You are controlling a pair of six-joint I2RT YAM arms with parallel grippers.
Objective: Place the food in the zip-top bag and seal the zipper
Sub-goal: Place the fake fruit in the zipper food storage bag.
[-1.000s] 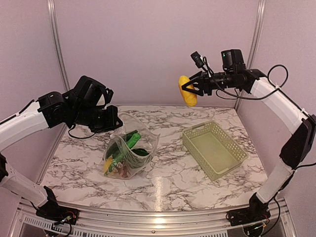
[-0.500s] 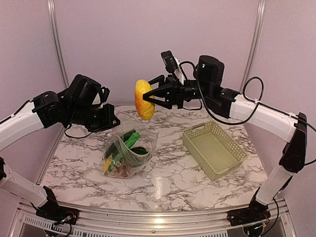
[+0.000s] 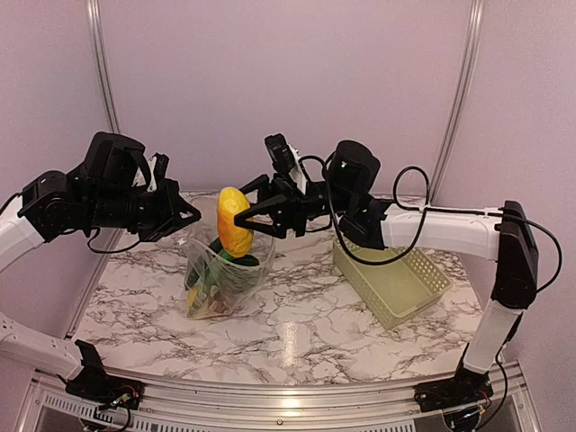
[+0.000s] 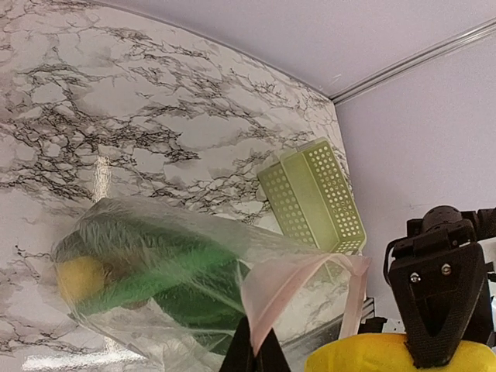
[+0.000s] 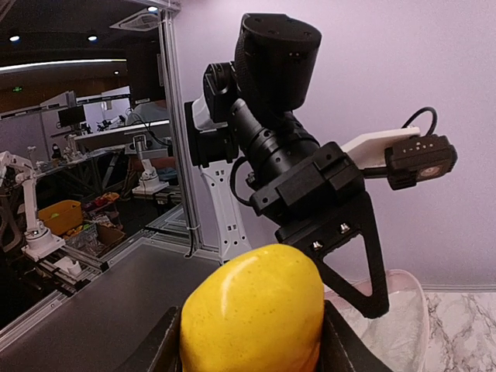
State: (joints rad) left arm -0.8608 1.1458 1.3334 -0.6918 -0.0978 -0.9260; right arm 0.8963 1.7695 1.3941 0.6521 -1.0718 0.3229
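Left hand is pinching the zip-top bag by its top edge, jaws pressed together; the bag is standing on the tabletop's left half. Right hand is clamping the orange-yellow piece just above the bag's mouth. Basket is sitting by the right edge.

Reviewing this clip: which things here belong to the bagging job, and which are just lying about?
Part of the job:
zip-top bag, rim pinched by the left gripper
orange-yellow piece, held by the right gripper near the bag's mouth
green vegetable and yellow fruit, inside the bag

Lying about:
pale green basket
marble table
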